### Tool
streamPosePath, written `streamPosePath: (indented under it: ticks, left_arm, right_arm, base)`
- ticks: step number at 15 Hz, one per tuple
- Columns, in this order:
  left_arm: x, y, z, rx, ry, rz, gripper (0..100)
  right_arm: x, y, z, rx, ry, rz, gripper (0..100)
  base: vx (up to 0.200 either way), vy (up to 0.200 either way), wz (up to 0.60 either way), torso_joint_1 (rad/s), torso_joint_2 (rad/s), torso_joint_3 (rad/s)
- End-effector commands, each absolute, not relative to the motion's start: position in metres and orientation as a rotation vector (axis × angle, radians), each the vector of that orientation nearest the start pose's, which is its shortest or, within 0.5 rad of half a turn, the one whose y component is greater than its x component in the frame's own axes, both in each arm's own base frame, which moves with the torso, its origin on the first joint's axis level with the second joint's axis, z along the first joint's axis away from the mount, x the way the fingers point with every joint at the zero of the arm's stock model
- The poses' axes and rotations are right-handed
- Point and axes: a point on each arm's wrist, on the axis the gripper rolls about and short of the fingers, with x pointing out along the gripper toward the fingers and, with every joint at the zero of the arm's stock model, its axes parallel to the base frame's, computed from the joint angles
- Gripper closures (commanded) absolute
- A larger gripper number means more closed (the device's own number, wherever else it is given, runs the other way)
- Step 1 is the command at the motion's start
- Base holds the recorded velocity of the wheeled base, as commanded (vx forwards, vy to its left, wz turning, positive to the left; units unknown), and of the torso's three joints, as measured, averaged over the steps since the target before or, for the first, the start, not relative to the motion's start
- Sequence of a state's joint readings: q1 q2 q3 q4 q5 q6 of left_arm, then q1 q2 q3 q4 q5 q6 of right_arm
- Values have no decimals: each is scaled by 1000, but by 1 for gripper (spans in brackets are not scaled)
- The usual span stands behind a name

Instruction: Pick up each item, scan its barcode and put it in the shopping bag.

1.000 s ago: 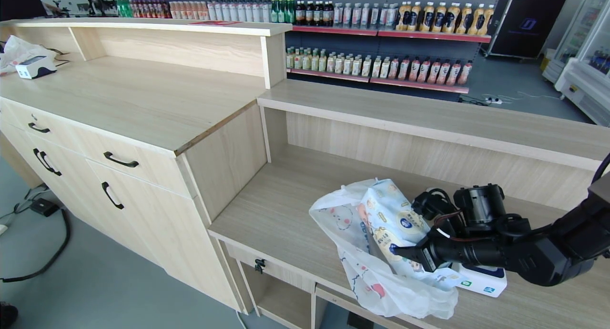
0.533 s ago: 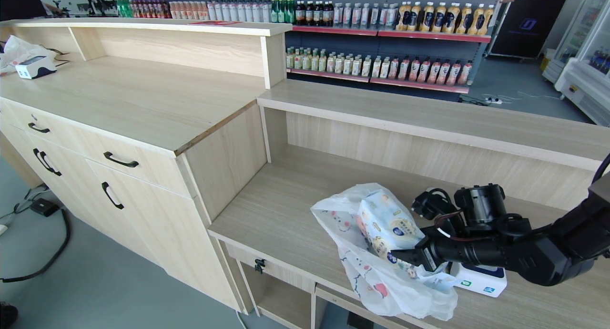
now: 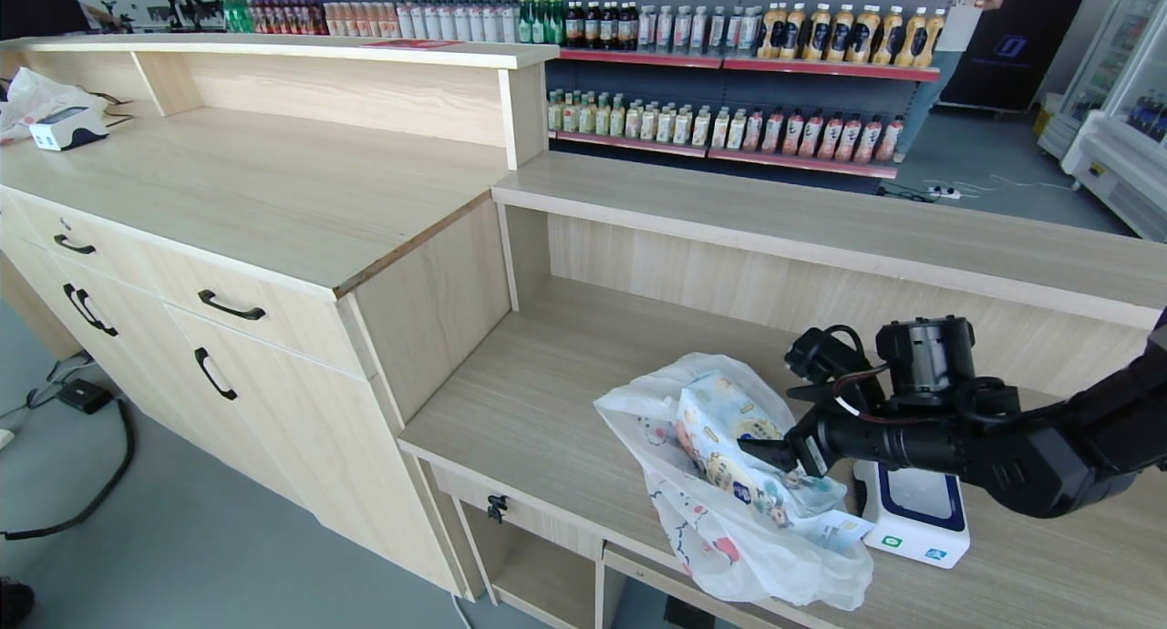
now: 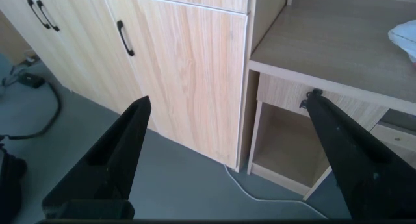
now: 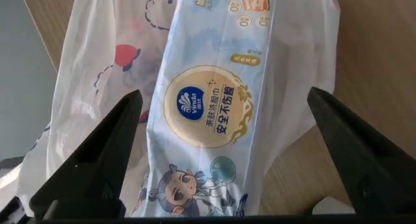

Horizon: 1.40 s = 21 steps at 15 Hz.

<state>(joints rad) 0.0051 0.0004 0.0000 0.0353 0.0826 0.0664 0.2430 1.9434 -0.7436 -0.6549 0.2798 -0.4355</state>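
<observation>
The tissue pack (image 3: pixel 725 424) has sunk deeper into the shopping bag (image 3: pixel 729 561) on the counter (image 3: pixel 547 401), at the lower centre-right of the head view. The right gripper (image 5: pixel 224 97) has risen a little; its fingers are spread wide over the pack, holding nothing. The left gripper (image 4: pixel 227 102) is also released, over the floor.
</observation>
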Motion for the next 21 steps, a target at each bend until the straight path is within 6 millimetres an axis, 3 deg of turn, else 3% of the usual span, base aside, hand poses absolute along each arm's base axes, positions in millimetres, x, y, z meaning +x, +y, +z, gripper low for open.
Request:
streamPosePath:
  ticks: [1, 7, 8, 11, 13, 16, 19, 21]
  left_arm:
    - [-23, 2, 72, 67, 38, 88, 0]
    - [-23, 2, 72, 67, 38, 86, 0]
    - [-23, 2, 72, 67, 38, 86, 0]
    - [-23, 2, 72, 67, 38, 86, 0]
    - [-23, 2, 72, 69, 38, 88, 0]
    - [-23, 2, 72, 67, 38, 88, 0]
    - [-23, 2, 72, 67, 38, 86, 0]
    - [-23, 2, 72, 67, 38, 86, 0]
  right_arm:
    - [320, 75, 115, -448, 332, 580, 0]
    - [310, 17, 128, -527, 316, 426, 0]
    - [310, 17, 128, -527, 316, 426, 0]
    - [294, -4, 170, -558, 160, 304, 0]
    - [287, -12, 187, -590, 102, 258, 0]
    - [271, -34, 227, -617, 29, 32, 0]
    - [243, -67, 233, -601, 141, -149, 0]
    - [222, -78, 228, -555, 226, -218, 0]
  base:
    - [0, 0, 0, 0, 0, 0]
    - [0, 0, 0, 0, 0, 0]
    - [0, 0, 0, 0, 0, 0]
    - [0, 0, 0, 0, 0, 0]
    - [0, 0, -600, 5, 5, 2]
    - [0, 0, -600, -1, 4, 1]
    - [0, 0, -600, 2, 2, -4]
    - [0, 0, -600, 2, 2, 0]
